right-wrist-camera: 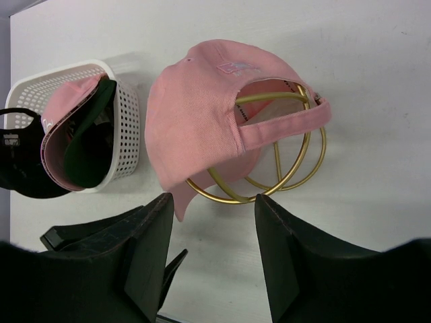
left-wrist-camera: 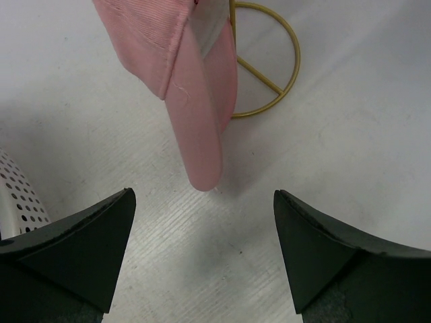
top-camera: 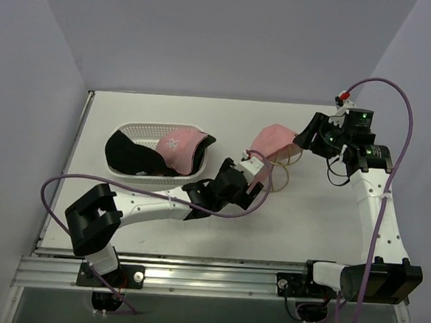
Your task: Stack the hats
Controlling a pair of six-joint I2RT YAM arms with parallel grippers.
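Note:
A pink hat (top-camera: 272,141) sits on the gold wire stand (top-camera: 283,173) at the table's middle right. Its brim (left-wrist-camera: 199,114) hangs down toward my left gripper. My left gripper (top-camera: 253,177) is open and empty just below the brim tip, fingers (left-wrist-camera: 87,242) wide apart. My right gripper (top-camera: 300,141) is open and empty beside the hat's back strap (right-wrist-camera: 283,124), not touching it. Another pink hat (top-camera: 179,146) and dark hats (top-camera: 127,155) lie in the white basket (top-camera: 140,129).
The white perforated basket (right-wrist-camera: 128,114) stands at the left of the table, close to the left arm. The gold stand's ring base (left-wrist-camera: 269,60) rests on the table. Purple cables loop from both arms.

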